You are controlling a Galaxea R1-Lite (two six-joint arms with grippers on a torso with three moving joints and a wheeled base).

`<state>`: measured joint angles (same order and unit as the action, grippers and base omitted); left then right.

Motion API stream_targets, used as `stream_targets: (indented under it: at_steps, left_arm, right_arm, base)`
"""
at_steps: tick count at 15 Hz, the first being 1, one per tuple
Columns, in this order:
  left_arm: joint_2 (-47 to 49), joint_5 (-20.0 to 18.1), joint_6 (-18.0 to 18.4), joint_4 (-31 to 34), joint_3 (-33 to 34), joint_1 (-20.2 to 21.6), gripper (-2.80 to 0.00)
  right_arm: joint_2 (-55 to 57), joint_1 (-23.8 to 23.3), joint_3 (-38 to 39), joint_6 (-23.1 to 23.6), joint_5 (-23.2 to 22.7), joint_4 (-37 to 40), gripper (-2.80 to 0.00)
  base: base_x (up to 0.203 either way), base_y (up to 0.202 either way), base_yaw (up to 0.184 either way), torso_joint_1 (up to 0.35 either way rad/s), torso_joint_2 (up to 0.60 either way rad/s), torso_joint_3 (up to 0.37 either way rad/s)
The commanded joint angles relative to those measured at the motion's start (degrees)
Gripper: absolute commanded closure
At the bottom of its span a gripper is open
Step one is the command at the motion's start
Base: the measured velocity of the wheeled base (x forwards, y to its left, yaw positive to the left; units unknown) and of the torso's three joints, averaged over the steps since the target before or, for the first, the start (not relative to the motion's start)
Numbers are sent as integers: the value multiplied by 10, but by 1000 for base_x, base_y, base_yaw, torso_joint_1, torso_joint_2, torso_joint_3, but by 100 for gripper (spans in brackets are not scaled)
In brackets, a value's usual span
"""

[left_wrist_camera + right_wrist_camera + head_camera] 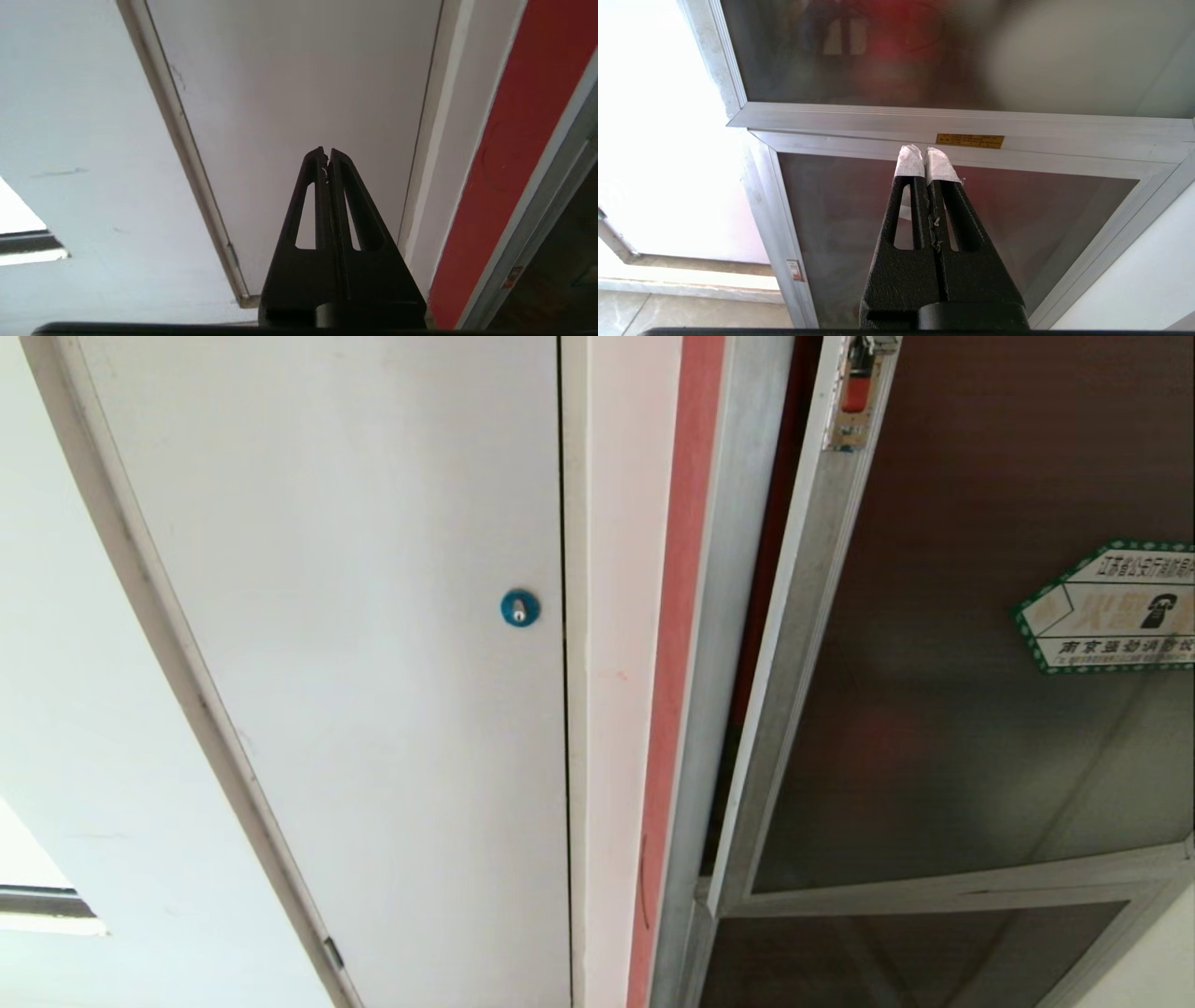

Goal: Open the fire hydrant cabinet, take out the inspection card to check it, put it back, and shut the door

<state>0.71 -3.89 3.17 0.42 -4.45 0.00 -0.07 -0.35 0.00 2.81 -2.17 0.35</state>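
The fire hydrant cabinet (738, 569) fills the right of the head view: a silver frame around dark glass. Its door (943, 663) carries a green-bordered white sticker (1111, 607) and a small red latch (857, 383) near the top edge. A dark gap shows between door edge and frame. My left gripper (326, 151) is shut and empty, pointing at the white door. My right gripper (924, 154) is shut and empty, its tips wrapped in white tape, pointing at the cabinet's lower glass panel (859, 210). The inspection card is out of view. Neither arm shows in the head view.
A plain white door (373, 663) with a blue round lock (519, 608) stands left of the cabinet. A red strip (677, 663) runs between them. A yellow label (969, 140) sits on the frame bar between the two glass panels. Pale floor (691, 317) lies below.
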Motion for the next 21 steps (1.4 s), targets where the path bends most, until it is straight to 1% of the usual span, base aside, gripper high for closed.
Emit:
stream_targets:
  at_steps: [1,3,6,10,11,12,14,15,16,17,19,21]
  left_arm:
    - [42,-12,0,0,-34,0,0]
    - [99,-35,-5,-1,-76,-2,0]
    - [194,-125,-38,-2,-154,-10,0]
    - [369,-247,-74,-5,-283,-14,0]
    - [414,-272,-80,-6,-316,-20,0]
    - [454,-289,-85,-6,-347,-34,0]
    - [525,-306,-91,-7,-403,-82,0]
    - [554,-312,-93,-8,-426,-117,0]
    - [579,-314,-94,-17,-442,-149,0]
    - [602,-316,-95,-41,-448,-174,0]
    - [647,-317,-105,-107,-456,-203,0]
    - [678,-317,-111,-144,-462,-218,0]
  right_arm:
    - [0,0,1,0,0,0,0]
    - [0,0,1,0,0,0,0]
    - [0,0,1,0,0,0,0]
    - [0,0,1,0,0,0,0]
    - [0,0,1,0,0,0,0]
    - [0,0,1,1,0,0,0]
    - [0,0,0,0,0,0,0]
    - [0,0,1,0,0,0,0]
    - [0,0,1,0,0,0,0]
    - [0,0,1,0,0,0,0]
    - [0,0,1,1,0,0,0]
    - [0,0,1,0,0,0,0]
  base:
    - [0,0,0,0,0,0]
    - [0,0,0,0,0,0]
    - [0,0,0,0,0,0]
    - [0,0,0,0,0,0]
    - [0,0,0,0,0,0]
    - [0,0,0,0,0,0]
    - [0,0,0,0,0,0]
    - [0,0,0,0,0,0]
    - [0,0,0,0,0,0]
    - [0,0,0,0,0,0]
    - [0,0,0,0,0,0]
    - [0,0,0,0,0,0]
